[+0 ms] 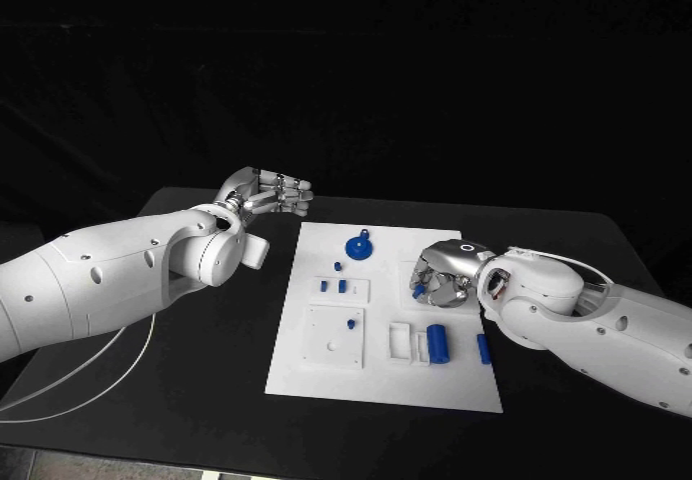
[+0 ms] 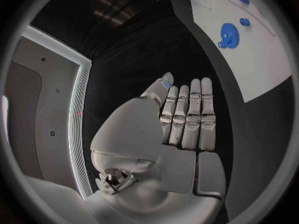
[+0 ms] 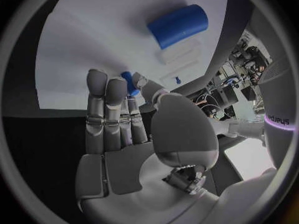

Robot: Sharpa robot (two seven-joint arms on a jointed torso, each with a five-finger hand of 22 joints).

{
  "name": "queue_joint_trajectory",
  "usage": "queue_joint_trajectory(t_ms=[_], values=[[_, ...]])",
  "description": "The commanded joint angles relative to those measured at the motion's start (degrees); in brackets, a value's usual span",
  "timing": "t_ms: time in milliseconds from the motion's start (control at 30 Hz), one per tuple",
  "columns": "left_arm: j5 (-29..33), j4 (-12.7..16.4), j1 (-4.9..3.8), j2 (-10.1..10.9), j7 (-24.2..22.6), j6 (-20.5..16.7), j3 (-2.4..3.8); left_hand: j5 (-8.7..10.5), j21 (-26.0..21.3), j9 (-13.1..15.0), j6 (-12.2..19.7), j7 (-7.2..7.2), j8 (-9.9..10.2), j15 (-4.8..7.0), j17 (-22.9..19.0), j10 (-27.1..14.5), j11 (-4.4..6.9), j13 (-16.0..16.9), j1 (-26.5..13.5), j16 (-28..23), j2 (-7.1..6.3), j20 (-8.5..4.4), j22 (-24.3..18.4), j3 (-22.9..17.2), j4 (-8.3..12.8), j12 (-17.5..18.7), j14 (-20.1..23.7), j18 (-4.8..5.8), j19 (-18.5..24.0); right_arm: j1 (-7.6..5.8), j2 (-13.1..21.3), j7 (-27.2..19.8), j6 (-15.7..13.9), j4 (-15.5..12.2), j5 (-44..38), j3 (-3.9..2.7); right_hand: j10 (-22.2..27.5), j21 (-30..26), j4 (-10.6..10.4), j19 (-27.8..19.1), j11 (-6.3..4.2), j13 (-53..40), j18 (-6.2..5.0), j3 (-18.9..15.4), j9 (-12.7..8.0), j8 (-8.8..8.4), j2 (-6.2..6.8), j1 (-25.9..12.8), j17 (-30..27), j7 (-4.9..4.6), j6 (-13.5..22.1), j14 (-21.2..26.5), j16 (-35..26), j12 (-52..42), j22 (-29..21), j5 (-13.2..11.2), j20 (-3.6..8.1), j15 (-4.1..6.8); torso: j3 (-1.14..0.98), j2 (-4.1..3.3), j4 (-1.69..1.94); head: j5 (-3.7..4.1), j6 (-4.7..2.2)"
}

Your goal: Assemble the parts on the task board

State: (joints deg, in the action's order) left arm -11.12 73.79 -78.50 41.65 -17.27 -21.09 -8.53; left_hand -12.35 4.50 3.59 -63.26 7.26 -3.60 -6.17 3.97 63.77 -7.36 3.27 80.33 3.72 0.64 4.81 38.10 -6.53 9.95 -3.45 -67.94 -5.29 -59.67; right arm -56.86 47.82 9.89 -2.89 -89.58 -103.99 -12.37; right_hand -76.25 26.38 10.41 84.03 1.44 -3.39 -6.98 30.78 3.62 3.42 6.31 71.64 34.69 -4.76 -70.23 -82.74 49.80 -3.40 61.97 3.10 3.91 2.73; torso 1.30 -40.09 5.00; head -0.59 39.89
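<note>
Over on the left, left hand (image 1: 270, 192) raised above the black desk (image 1: 202, 380), off the far left corner of the task board (image 1: 382, 385), fingers straight and side by side in the wrist view, nothing in them. On to the task board itself, white, lying mid-desk. Blue gear (image 1: 358, 246) flat near its far end, small blue peg (image 1: 338, 266) just beside it. Two tiny blue pins (image 1: 335, 287) standing in a raised white block. Further along, blue cylinder (image 1: 436, 343) lying next to a white holder at the near right, slim blue bar (image 1: 483, 347) beside it by the board's right edge. Over at the right, right hand (image 1: 440, 275) low over the board's right side, fingers curled down. From its wrist view, small blue part (image 3: 129, 82) nipped between thumb and fingertips, apparently; contact hard to make out.
</note>
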Motion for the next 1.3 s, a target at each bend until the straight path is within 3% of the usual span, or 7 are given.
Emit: queue_joint_trajectory(t_ms=[33, 333, 667, 933, 1100, 1200, 1300], values=[[0.3, 0.1, -0.09, -0.1, -0.5, 0.6, 0.05, -0.11, -0.3, 0.0, 0.0, 0.11, -0.1, 0.14, -0.1, 0.2, 0.05, 0.0, -0.4, -0.2, 0.22, -0.01, 0.0, -0.1, 0.2, 0.1, -0.1, -0.6, 0.1, 0.17, -0.1, 0.8, -1.8, -0.1, 0.1, 0.1, -1.1, 0.4, -0.1, 2.2, -0.23, -0.1, 0.58, 0.6, 0.2, 0.36, -0.98, 0.4, 0.1, 0.22, -1.2, 0.0, 0.4, 0.0, 0.2, -0.3, 0.56, 0.49, 0.0, 0.0, 0.0, -0.06, 0.06], [0.3, -0.2, -0.09, -0.1, -0.4, 0.9, 0.05, -0.14, -0.3, 0.0, 0.0, 0.13, -0.1, 0.13, -0.1, 0.2, 0.04, 0.0, -0.4, -0.2, 0.15, 0.0, 0.7, -0.3, 0.3, 0.1, -0.1, -0.61, 0.3, 0.17, 0.2, 1.0, -2.9, -0.4, 3.9, -0.14, -2.3, 0.5, 0.4, 2.0, -0.55, -0.1, 0.79, 3.6, 0.3, 0.27, -1.16, 0.0, -0.1, 0.4, -2.4, 0.0, 0.1, 0.0, 0.9, -0.2, 1.04, 0.89, 0.0, 0.03, 0.0, -0.33, -0.23], [0.3, -2.0, -0.09, -0.9, -0.4, 1.0, 0.05, -0.14, -0.3, 0.0, 0.0, 0.13, -0.1, 0.13, -0.1, 0.2, 0.04, 0.0, -0.4, -0.2, 0.15, 0.0, 0.7, -0.3, 0.3, 0.1, -0.1, -0.61, 0.3, -0.28, 1.0, 0.4, -4.5, -2.8, 8.2, -3.2, -2.5, 0.4, 0.5, 2.1, -0.63, -0.1, 0.77, 3.9, 0.3, 0.28, -1.23, 0.2, -0.1, 0.45, -2.6, 0.0, 0.0, 0.0, 1.0, -0.3, 1.2, 1.05, 0.0, 0.1, 0.05, -1.65, 0.23], [0.3, -2.8, -0.08, -1.5, -0.5, 1.1, 0.04, -0.14, -0.3, 0.0, 0.0, 0.13, -0.1, 0.13, -0.1, 0.2, 0.04, 0.0, -0.4, -0.2, 0.15, 0.0, 0.9, -0.3, 0.3, 0.1, -0.1, -0.63, 0.3, -0.54, 0.0, -0.4, -5.1, -6.1, 9.5, -4.0, -2.6, 0.3, 0.6, 2.1, -0.66, -0.1, 0.76, 4.0, 0.3, 0.27, -1.33, 0.3, -0.1, 0.45, -2.6, 0.0, -0.1, 0.0, 1.1, -0.3, 1.42, 1.23, 0.07, 0.13, 0.0, -3.01, 0.25], [0.3, -3.2, -0.07, -2.1, -0.5, 1.2, 0.03, -0.13, -0.3, 0.0, 0.0, 0.13, -0.1, 0.13, -0.1, 0.2, 0.04, 0.0, -0.4, -0.2, 0.16, 0.01, 1.1, -0.3, 0.3, 0.1, -0.1, -0.64, 0.4, -0.55, -2.0, -0.9, -5.5, -7.7, 9.2, -3.73, -2.6, 0.1, 0.7, 2.1, -0.65, -0.1, 0.82, 3.9, 0.3, 0.26, -1.49, 0.3, -0.1, 0.44, -2.6, 0.0, -0.1, 0.0, 1.1, -0.3, 1.47, 1.27, 0.16, 0.22, -0.08, -3.97, 0.17], [0.4, -3.6, -0.05, -2.5, -0.5, 1.2, 0.0, -0.13, -0.3, 0.0, 0.0, 0.13, -0.1, 0.13, -0.1, 0.2, 0.04, 0.0, -0.4, -0.2, 0.16, 0.01, 1.1, -0.3, 0.3, 0.1, -0.1, -0.64, 0.4, -0.53, -3.4, -1.2, -5.7, -8.3, 8.4, -2.82, -2.6, 0.1, 0.7, 2.1, -0.64, -0.1, 0.82, 3.8, 0.3, 0.27, -1.5, 0.3, -0.1, 0.44, -2.6, 0.0, -0.1, 0.0, 1.1, -0.3, 1.48, 1.27, 0.19, 0.27, -0.07, -4.44, 0.15], [0.4, -4.0, -0.01, -3.0, -0.6, 1.4, -0.03, -0.13, -0.3, 0.0, 0.0, 0.13, -0.1, 0.13, -0.1, 0.2, 0.04, 0.0, -0.4, -0.2, 0.16, 0.01, 1.1, -0.3, 0.3, 0.1, -0.1, -0.64, 0.4, -0.48, -5.4, -1.6, -5.9, -8.5, 6.9, -1.22, -2.5, -0.1, 0.9, 2.1, -0.64, -0.1, 0.88, 3.6, 0.3, 0.28, -1.65, 0.4, -0.1, 0.43, -2.5, 0.0, -0.2, 0.0, 1.1, -0.4, 1.51, 1.26, 0.3, 0.44, -0.08, -4.88, 0.23]])
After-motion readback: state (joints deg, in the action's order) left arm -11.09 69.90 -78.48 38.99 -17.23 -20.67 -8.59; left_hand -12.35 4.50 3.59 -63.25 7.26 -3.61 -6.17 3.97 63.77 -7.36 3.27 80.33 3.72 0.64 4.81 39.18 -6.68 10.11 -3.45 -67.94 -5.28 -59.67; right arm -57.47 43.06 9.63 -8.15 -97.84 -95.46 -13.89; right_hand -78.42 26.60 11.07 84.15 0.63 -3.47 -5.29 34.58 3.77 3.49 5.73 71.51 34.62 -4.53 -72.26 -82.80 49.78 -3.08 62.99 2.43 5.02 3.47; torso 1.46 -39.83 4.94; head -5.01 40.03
